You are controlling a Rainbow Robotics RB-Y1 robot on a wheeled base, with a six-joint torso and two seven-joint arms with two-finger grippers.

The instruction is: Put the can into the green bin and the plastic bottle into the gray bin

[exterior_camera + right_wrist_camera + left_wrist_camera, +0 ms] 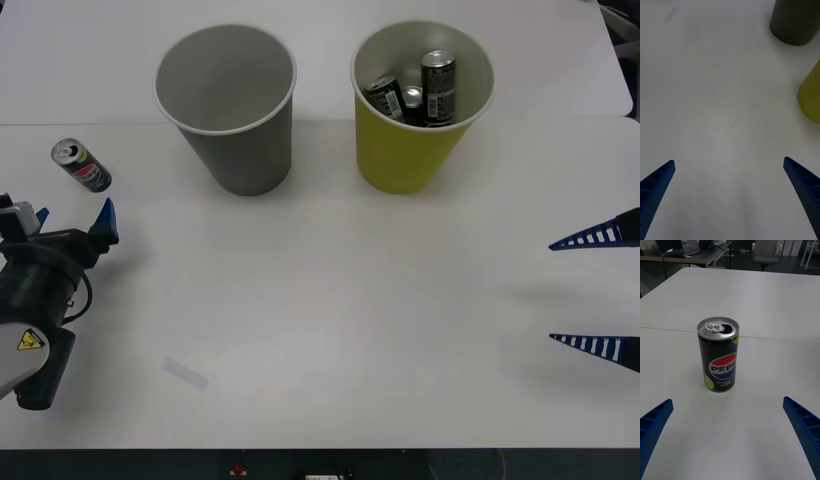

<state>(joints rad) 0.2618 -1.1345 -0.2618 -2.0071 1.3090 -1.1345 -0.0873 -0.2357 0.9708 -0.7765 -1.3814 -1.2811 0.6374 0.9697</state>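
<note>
In the front view, the can (82, 166) stands upright on the white table (330, 320) at far left, well apart from both bins. The gray bin (228, 105) holds nothing visible; beside it on its right, the green bin (420, 110) holds several black cans with white labels (420, 88). The left gripper (70, 225) sits just short of the can, and the right gripper (598, 292) hovers spread at the right edge.

The right wrist view shows its blue fingers (655, 187) wide apart over bare table, with the gray bin (795, 20) and green bin (811, 95) at the edge.

In the left wrist view the fingers (803, 423) are spread, with the opened can (718, 354) standing ahead between them, untouched.
</note>
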